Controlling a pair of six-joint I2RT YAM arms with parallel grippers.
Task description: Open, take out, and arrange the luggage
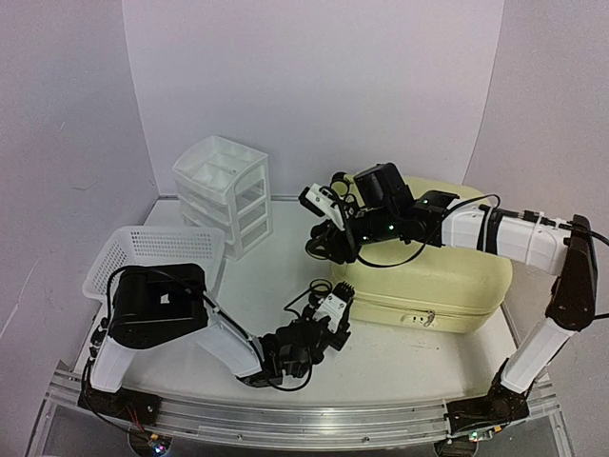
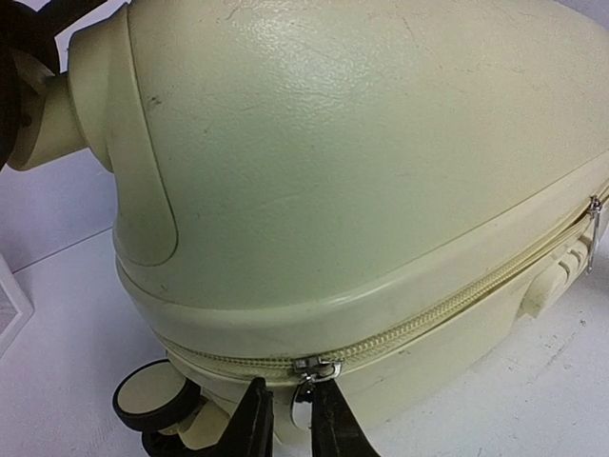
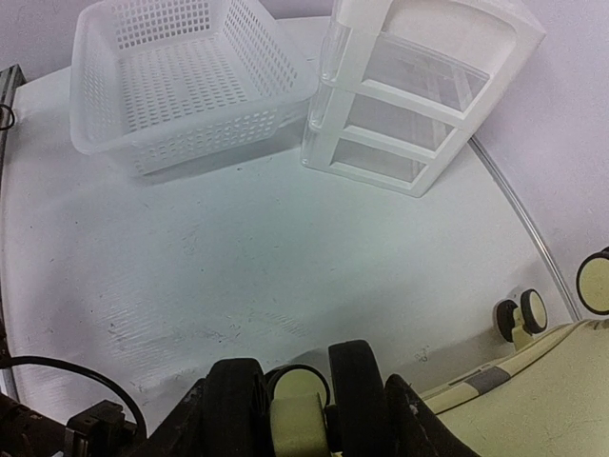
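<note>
The pale yellow luggage (image 1: 438, 276) lies flat and zipped shut at the right of the table. It fills the left wrist view (image 2: 362, 162). My left gripper (image 1: 335, 303) is low at its front left corner. The two fingers stand narrowly apart around the hanging metal zipper pull (image 2: 303, 414). The pull touches the right finger (image 2: 335, 427), and a small gap is left to the other finger. My right gripper (image 1: 328, 243) is at the luggage's left end, shut on a black-and-cream spinner wheel (image 3: 300, 409).
A white mesh basket (image 1: 157, 257) sits at the left, and a white drawer unit (image 1: 224, 195) stands behind it. Both show in the right wrist view, the basket (image 3: 181, 76) and the drawers (image 3: 419, 105). A second zipper pull (image 2: 594, 228) hangs further along the seam. White walls enclose the table.
</note>
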